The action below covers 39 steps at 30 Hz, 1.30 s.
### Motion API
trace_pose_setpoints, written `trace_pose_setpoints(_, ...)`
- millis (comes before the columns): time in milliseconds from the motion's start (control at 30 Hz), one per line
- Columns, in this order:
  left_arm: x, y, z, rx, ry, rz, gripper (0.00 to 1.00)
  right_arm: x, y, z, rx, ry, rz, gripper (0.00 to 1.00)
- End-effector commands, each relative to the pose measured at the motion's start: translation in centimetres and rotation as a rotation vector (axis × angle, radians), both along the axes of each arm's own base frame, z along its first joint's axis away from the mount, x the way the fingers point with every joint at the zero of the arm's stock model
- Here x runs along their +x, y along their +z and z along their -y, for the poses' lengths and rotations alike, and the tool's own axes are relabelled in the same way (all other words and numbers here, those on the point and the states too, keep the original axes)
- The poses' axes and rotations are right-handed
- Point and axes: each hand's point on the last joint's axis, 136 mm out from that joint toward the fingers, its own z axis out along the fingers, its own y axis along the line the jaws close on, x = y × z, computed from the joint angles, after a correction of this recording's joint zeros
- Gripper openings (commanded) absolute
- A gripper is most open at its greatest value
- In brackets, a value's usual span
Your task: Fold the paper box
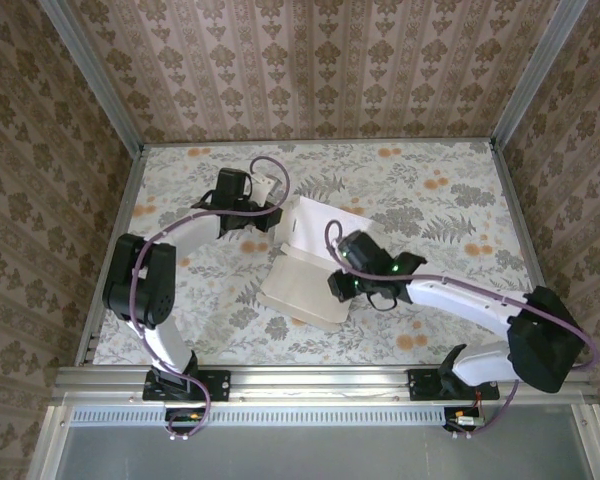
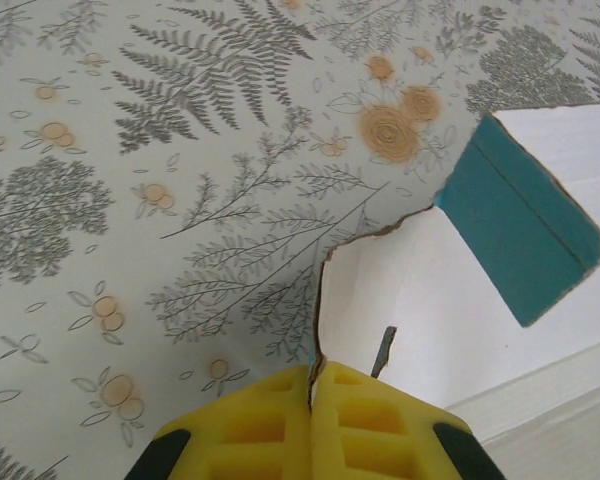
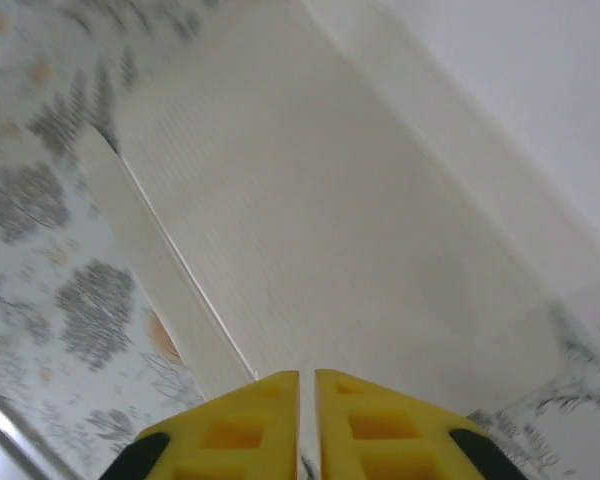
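I'm pinching a flap edge of the paper box (image 1: 310, 285), lying white side up mid-worktop (image 1: 430, 200), in my closed left gripper (image 2: 312, 400) while my right gripper (image 3: 307, 400) is hovering shut over its white panel, so next, I'm judging, comes lifting that flap along its crease.

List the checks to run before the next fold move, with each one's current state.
1. Left gripper shut on the paper box edge: ok.
2. Right gripper shut over the white inner face: ok. Card pinched between its fingers: cannot tell.
3. Turquoise flap raised off the sheet: ok.
4. Box folded into shape: not ok, the sheet lies open with its white inside up.
5. Box fully on the table: ok.
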Motion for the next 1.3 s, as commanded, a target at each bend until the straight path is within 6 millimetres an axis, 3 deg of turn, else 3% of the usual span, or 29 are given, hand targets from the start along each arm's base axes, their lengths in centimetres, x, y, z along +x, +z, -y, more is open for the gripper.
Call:
trace_pose_setpoints(0,-0.3,2.2,-0.4,-0.048,0.046,0.039,0.0,1.5,0.2,-2.2,0.103,-0.098,0.053,0.08)
trace_pose_setpoints(167,-1.6,2.5,-1.0,-0.044,0.046,0.042,0.0,1.1,-3.7,-3.5,0.062,-0.111,-0.007,0.03)
trace_pose_setpoints(333,-3.3,2.3,-1.2,-0.046,0.019,0.035,0.0,1.5,-5.7,-3.4,0.04,-0.165,-0.033,0.0)
trace_pose_setpoints(500,-4.4,0.9,-1.3,-0.036,0.0,0.01,0.0,1.4,-7.1,-3.0,0.014,-0.195,-0.056,0.0)
trace_pose_setpoints(1000,-5.6,-0.6,0.1,-0.058,-0.016,-0.011,0.0,1.3,-7.9,-2.0,-0.065,-0.207,-0.068,0.0)
trace_pose_setpoints(1267,-6.4,-1.7,-0.5,0.006,-0.007,-0.038,0.0,1.0,-8.2,-2.0,-0.059,-0.209,-0.077,0.0)
